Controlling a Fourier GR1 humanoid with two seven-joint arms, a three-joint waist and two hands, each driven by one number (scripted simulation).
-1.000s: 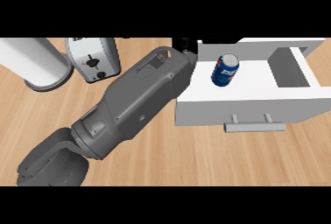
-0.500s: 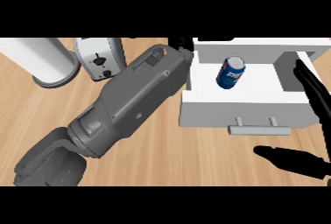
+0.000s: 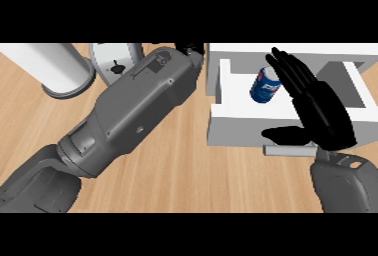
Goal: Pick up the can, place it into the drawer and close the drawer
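Can (image 3: pixel 266 86) is already in the drawer (image 3: pixel 238 121), standing upright on the white floor near the back-left corner, nothing touching it. So placing looks done; closing is what's left. Drawer is pulled out over the tabletop (image 3: pixel 184 170), grey handle (image 3: pixel 289 150) on the front face. Right hand (image 3: pixel 319 116) hovers over the drawer's right half, fingers straight and spread, thumb out toward the handle, holding nothing. Reads as lining up a flat push on the front panel. Left forearm runs diagonally up to the drawer's left wall; left hand (image 3: pixel 193 50) is mostly hidden at the top edge, can't tell its fingers. Behind it: white cylinder (image 3: pixel 55 67) and a grey toaster-like appliance (image 3: pixel 114 62), both well clear of the drawer.
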